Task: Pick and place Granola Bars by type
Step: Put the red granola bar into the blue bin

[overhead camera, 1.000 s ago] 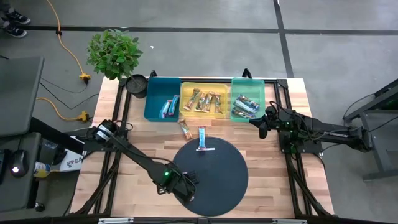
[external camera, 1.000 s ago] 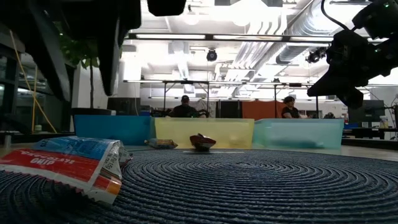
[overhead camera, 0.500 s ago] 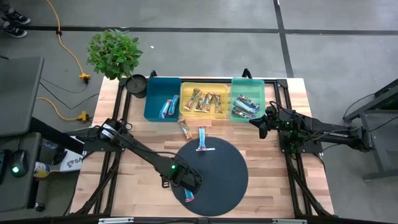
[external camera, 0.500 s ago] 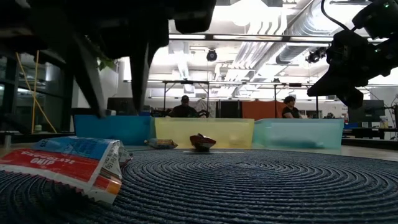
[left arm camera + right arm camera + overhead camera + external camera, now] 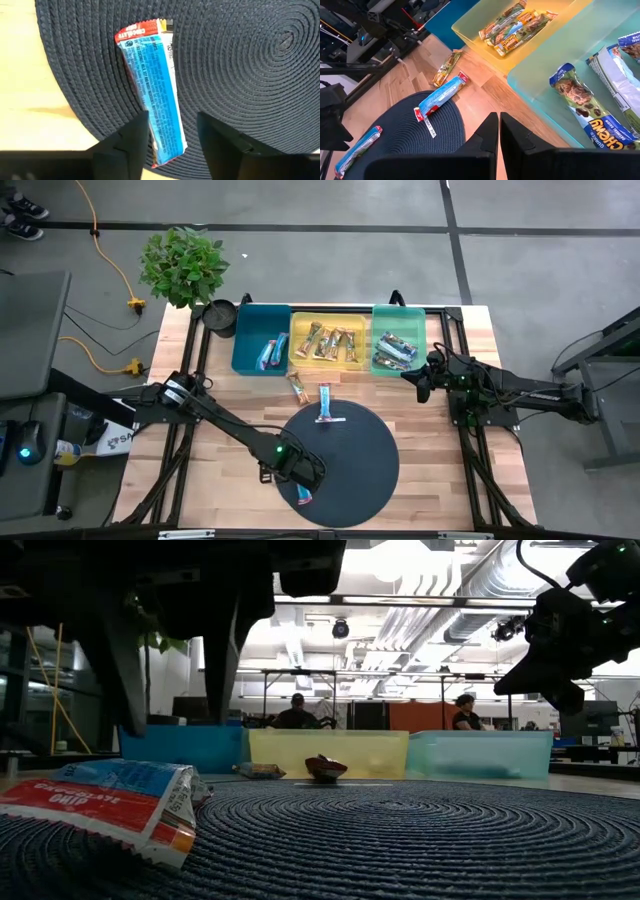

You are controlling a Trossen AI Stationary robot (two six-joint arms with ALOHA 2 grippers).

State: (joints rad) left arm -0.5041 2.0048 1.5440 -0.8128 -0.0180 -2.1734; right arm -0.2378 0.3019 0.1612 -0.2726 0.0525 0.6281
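At the near edge of the round dark woven mat, a blue-wrapped granola bar with a red end lies flat, its lower end stopping just short of the mat's rim. The left gripper hovers just above it, fingers parted with the bar's end showing in the gap and neither finger touching the wrapper. A second ago this arm covered the bar from above; it has since turned slightly and its fingers stand somewhat wider than then, leaving the bar exposed just behind the wrist.

At table height the same bar fills the near left, with the left arm's dark fingers hanging over it.

Farther on, a second blue-wrapped bar lies across the mat's far edge, and a tan-brown wrapped bar rests on the wood just beside it. Neither has moved.

Beyond them stand three trays in a row: a teal plastic tray holding blue bars, a yellow plastic tray with tan-brown bars, and a pale green plastic tray with silvery green bars.

The right gripper hangs just off the green tray's right corner, fingers pressed together on nothing, unchanged.
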